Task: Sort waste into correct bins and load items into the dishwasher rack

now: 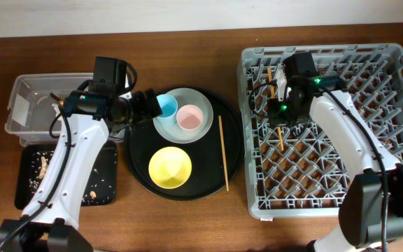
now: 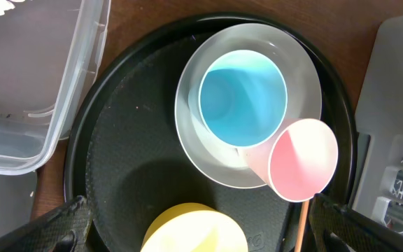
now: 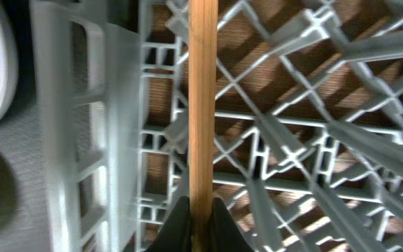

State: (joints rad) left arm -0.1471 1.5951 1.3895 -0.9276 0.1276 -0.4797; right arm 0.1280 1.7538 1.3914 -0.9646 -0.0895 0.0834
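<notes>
My right gripper (image 1: 283,106) (image 3: 200,213) is shut on a wooden chopstick (image 1: 280,137) (image 3: 201,105), holding it over the left part of the grey dishwasher rack (image 1: 390,63) (image 3: 82,140). The other chopstick (image 1: 223,154) (image 2: 302,224) lies on the round black tray (image 1: 138,161). The blue cup (image 1: 167,105) (image 2: 242,98) and pink cup (image 1: 187,117) (image 2: 303,159) sit on the pale plate (image 1: 200,127) (image 2: 299,63). The yellow bowl (image 1: 170,168) (image 2: 194,231) stands in front of them. My left gripper (image 1: 142,106) (image 2: 201,227) hangs open just left of the blue cup.
The clear tub (image 1: 26,91) (image 2: 40,105) stands at the far left with pale waste inside. In front of it lies the shallow black tray (image 1: 103,175), strewn with tan scraps (image 1: 44,164). The rack's upright pegs surround the held chopstick.
</notes>
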